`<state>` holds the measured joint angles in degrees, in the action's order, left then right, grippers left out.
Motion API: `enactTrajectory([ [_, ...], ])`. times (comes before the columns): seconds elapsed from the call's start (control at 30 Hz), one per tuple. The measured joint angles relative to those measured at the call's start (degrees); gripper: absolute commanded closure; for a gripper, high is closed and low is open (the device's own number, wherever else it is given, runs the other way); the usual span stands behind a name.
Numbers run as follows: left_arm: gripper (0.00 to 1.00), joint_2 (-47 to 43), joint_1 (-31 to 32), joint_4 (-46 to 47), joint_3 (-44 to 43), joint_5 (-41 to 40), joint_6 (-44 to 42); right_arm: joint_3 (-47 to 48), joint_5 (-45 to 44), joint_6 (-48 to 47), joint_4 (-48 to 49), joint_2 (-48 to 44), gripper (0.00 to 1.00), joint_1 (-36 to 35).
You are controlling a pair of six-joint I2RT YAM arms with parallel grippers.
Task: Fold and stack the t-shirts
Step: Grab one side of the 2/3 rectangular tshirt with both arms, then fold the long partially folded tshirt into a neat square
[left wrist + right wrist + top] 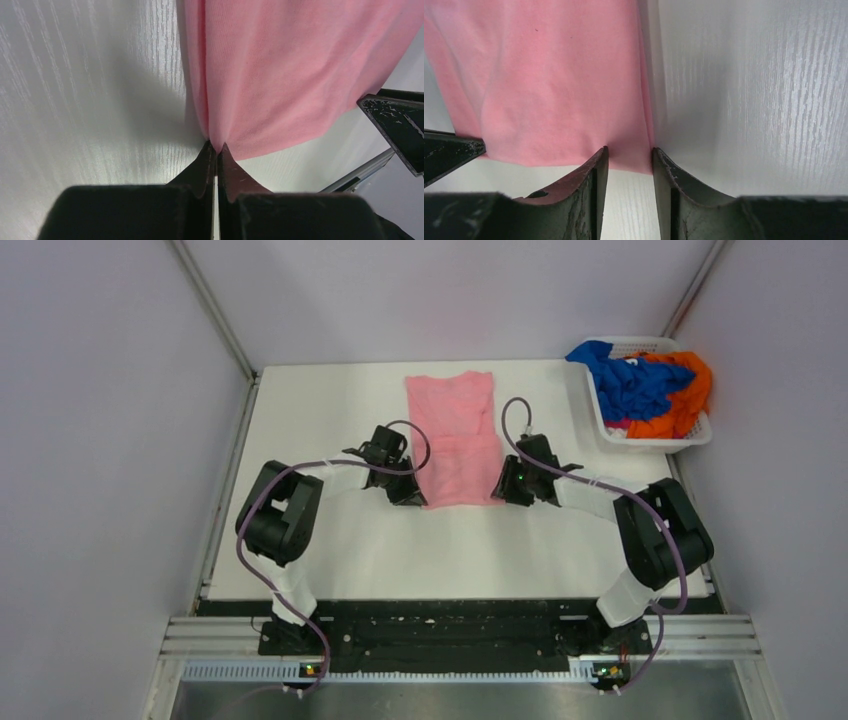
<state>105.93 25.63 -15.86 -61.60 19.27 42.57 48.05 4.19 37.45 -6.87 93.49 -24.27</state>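
Blue shirt [625, 380], orange shirt [685, 395] bunched, perhaps overlapping; shapes unclear.

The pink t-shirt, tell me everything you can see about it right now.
The pink t-shirt is soft, light pink knit fabric. It lies flat as a long narrow rectangle in the middle of the white table, its sides apparently folded in. A faint crease crosses it midway. The left gripper is shut on its near left corner. The right gripper is open, its fingers straddling the near right corner.
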Motion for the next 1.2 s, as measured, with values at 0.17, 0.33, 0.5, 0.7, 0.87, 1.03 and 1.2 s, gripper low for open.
enactTrajectory([
  [0.17, 1.0, -0.1, 0.0, 0.1, 0.2, -0.1, 0.1, 0.0, -0.5, -0.5, -1.2, 0.0, 0.99, 0.0],
  [0.33, 1.0, -3.2, 0.4, 0.4, 3.8, -1.2, -0.1, -3.1, 0.3, -1.0, -1.7, -2.3, 1.0, -0.3],
  [0.5, 1.0, -10.2, 4.2, -0.9, 11.0, -3.5, -0.1, -9.7, 5.0, -1.6, -4.2, -9.5, 1.0, -1.1],
  [0.7, 1.0, -24.4, 10.8, -6.6, 21.5, -5.8, 2.7, -16.3, 12.2, -2.0, -14.9, -27.3, 1.0, -2.6],
  [0.87, 1.0, -37.8, 13.9, -12.5, 22.4, -6.9, 5.2, -16.3, 17.5, -1.6, -21.5, -39.8, 1.0, -3.3],
  [1.03, 1.0, -42.8, 14.2, -16.5, 18.4, -8.6, 5.1, -12.9, 17.9, -1.2, -25.2, -43.0, 1.0, -3.3],
  [1.2, 1.0, -39.7, 13.8, -16.9, 11.0, -13.3, 3.5, -6.3, 14.4, -1.1, -22.4, -38.9, 1.0, -2.4],
])
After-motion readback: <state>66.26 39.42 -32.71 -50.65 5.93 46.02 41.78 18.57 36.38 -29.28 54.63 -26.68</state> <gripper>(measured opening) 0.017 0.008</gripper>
